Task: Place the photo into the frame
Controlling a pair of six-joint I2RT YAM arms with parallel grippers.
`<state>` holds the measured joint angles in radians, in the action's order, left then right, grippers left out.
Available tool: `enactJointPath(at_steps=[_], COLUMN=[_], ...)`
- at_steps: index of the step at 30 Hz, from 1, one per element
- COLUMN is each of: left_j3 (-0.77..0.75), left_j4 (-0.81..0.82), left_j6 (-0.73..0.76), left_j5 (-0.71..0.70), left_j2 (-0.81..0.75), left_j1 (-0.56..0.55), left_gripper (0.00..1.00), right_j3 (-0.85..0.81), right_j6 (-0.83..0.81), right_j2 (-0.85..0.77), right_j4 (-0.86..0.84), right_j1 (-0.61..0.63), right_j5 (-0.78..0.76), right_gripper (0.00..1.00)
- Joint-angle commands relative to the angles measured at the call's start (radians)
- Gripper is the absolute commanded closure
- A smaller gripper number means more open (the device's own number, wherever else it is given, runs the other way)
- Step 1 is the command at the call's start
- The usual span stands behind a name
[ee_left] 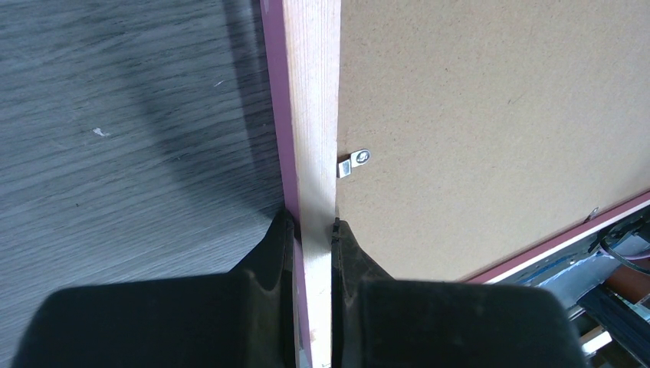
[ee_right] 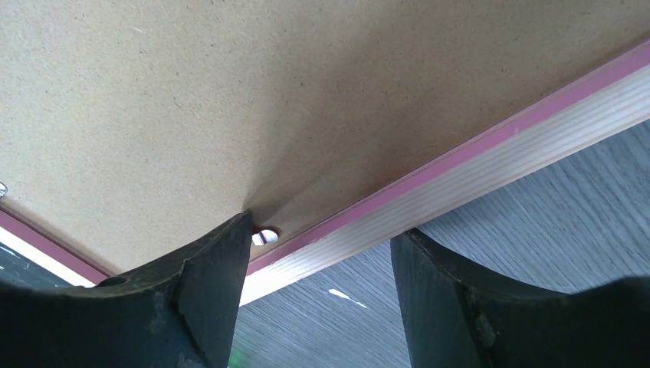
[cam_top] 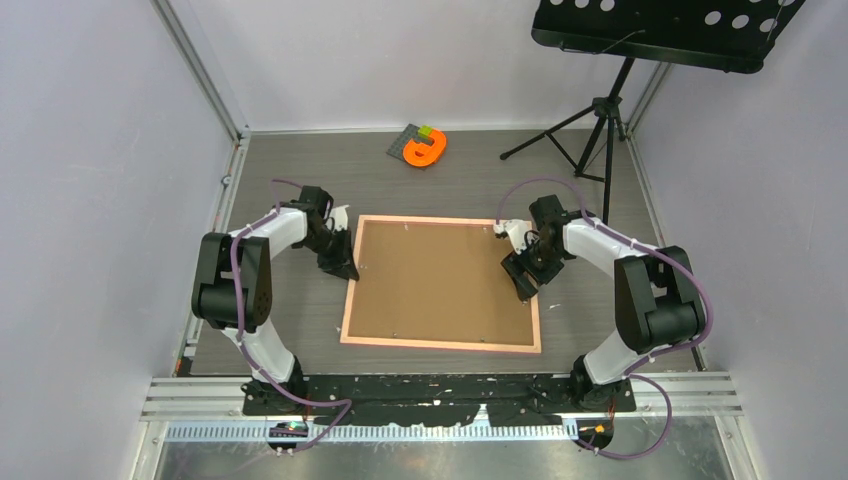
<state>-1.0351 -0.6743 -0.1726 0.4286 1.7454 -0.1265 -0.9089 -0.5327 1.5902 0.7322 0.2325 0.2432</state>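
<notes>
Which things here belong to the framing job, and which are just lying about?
Job: frame, lying back-up; backing board in it; left pincer shut on one frame rail; right pincer open astride the opposite rail.
Lying about: orange object; music stand.

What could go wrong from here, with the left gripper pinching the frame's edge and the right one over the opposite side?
1. The left gripper is shut on only the narrow left rail of the frame. A lift or pull may twist it loose or drag the whole frame.
2. The right gripper is open astride the right rail, one finger beside a small metal clip. It may slip off the clip or gouge the backing board.
</notes>
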Motion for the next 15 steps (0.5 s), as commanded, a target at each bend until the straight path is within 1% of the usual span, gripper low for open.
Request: enactJointPath(at_steps=[1, 15], left_j3=[0.007, 0.008], left_j4=[0.007, 0.009], left_j6=[0.025, 0.027], left_j5=[0.035, 0.044], left_j2=[-0.021, -0.017], left_j1=[0.015, 0.019], left_gripper=[1.00, 1.00], right_j3=[0.011, 0.010], right_j6=[-0.062, -0.130], right_j2=[-0.013, -0.010], right_j4=[0.000, 0.004], right_j1=[0.007, 0.007], right_j5=[-0.056, -0.095], right_gripper=[0.30, 0.31])
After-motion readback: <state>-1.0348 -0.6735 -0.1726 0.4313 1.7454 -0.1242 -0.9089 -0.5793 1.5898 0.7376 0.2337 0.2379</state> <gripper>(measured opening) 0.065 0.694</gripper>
